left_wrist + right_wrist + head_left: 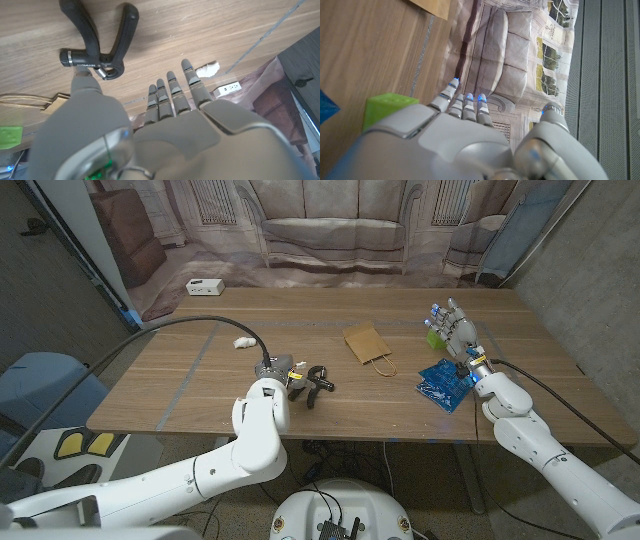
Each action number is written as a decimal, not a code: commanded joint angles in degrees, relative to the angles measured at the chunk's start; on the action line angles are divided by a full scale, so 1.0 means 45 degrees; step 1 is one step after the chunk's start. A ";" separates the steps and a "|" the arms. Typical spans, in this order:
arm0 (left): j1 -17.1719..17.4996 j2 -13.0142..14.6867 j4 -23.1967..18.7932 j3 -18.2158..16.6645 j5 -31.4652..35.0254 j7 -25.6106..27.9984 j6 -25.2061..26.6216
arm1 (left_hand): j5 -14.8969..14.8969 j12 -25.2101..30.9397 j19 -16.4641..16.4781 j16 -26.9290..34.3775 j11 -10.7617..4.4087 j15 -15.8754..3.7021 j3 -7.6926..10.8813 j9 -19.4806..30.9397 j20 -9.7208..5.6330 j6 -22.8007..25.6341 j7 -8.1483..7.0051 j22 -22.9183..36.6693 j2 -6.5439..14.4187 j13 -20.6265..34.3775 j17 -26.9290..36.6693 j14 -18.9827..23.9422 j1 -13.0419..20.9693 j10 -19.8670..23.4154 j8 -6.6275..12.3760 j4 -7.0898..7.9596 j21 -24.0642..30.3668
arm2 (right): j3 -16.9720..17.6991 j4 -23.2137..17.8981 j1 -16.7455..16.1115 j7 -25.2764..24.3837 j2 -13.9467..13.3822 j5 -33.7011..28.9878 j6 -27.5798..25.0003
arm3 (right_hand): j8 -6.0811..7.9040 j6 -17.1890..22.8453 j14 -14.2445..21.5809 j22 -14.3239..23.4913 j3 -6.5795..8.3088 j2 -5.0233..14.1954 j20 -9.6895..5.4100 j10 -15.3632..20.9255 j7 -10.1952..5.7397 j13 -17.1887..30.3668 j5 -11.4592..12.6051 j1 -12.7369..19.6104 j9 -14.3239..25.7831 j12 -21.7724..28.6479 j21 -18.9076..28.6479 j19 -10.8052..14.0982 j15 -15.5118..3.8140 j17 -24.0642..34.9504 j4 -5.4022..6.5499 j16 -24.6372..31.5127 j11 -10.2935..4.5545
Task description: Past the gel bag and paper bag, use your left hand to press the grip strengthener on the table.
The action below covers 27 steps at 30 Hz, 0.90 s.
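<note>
My left hand [165,130] hovers open, fingers straight, just beside the black V-shaped grip strengthener [97,42]; my right hand [455,328] stands open above the blue gel bag [445,383].

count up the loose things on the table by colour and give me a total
black: 1, the grip strengthener
brown: 1, the paper bag
blue: 1, the gel bag
green: 1, a block near the right robot hand
white: 2, a power strip and a small crumpled piece
total: 6
</note>
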 commanded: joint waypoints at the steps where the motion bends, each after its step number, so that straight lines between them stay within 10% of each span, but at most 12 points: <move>1: 0.1564 -0.1782 0.0863 -0.2167 0.3584 -0.2435 -0.2729 | -0.0006 -0.0029 0.0119 -0.0019 -0.0043 -0.0002 0.0118 0.0045 0.0111 -0.0021 -0.0064 0.0030 -0.0027 0.0062 0.0057 0.0041 0.0170 -0.0059 -0.0060 -0.0019 0.0110 | 0.0075 -0.0194 -0.0169 -0.0200 -0.0043 -0.0027 -0.0017 | -0.0012 0.0114 0.0089 0.0029 0.0013 0.0020 -0.0044 0.0138 0.0026 0.0033 0.0051 0.0178 0.0071 -0.0047 -0.0033 0.0126 0.0018 0.0035 0.0035 -0.0036 0.0020; 27: 0.3315 -0.4828 0.1121 -0.5358 0.6847 -0.5207 -0.7873 | -0.0014 -0.0134 0.0814 -0.0075 0.0032 -0.0011 0.0387 0.0057 0.0134 0.0131 -0.0075 0.0061 0.0111 0.0090 0.0049 0.0353 0.0643 -0.0120 -0.0066 -0.0113 0.0277 | 0.0190 -0.0357 -0.0344 -0.0440 0.0044 -0.0113 0.0262 | -0.0034 0.0134 0.0128 0.0030 -0.0015 0.0031 -0.0029 0.0176 0.0024 0.0038 0.0053 0.0186 0.0072 -0.0105 -0.0062 0.0136 0.0030 0.0043 0.0045 -0.0072 0.0005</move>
